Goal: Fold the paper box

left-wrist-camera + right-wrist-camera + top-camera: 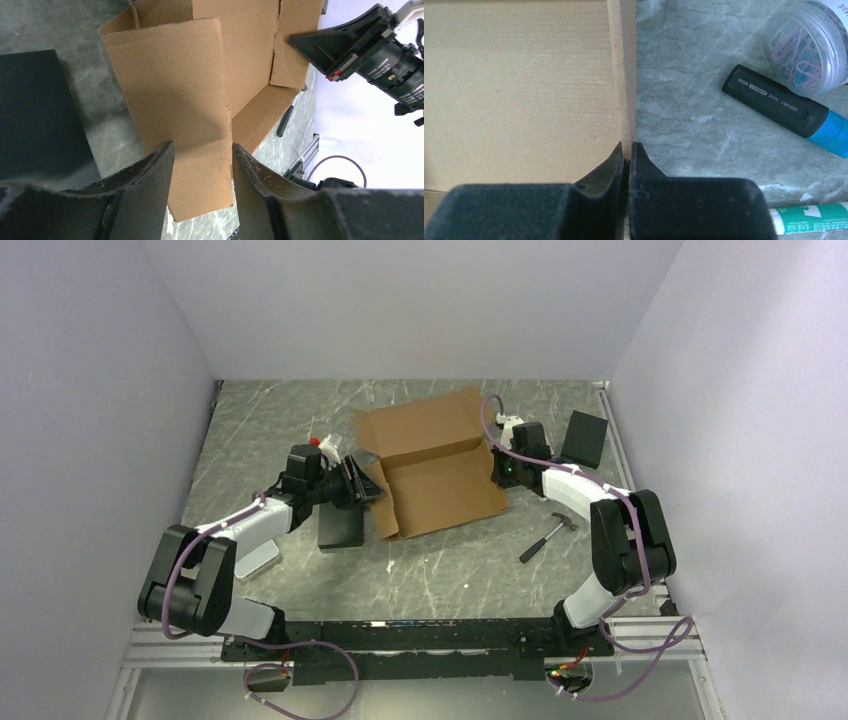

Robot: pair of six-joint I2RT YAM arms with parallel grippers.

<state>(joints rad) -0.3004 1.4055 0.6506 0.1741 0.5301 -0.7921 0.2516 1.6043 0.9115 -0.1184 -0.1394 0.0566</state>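
The paper box [440, 465] is lying half-folded, lid flap open, at the centre of the surface [450, 575]. The right gripper [626, 148] is pinching the box's right-hand wall edge between clenched jaws. The left gripper [202, 150] is facing the left-hand flap, its jaws standing apart, grasping nothing.

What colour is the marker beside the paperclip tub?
The marker is black with a blue end, clearest in the right wrist view.

I count one paper box [440, 475], one hammer [548, 537], one grey tin [256, 560], one jar of paper clips [809, 47], one highlighter [784, 107], one green-and-white tube [804, 217], and two in black, the right block [584, 439] and the left block [340, 527].
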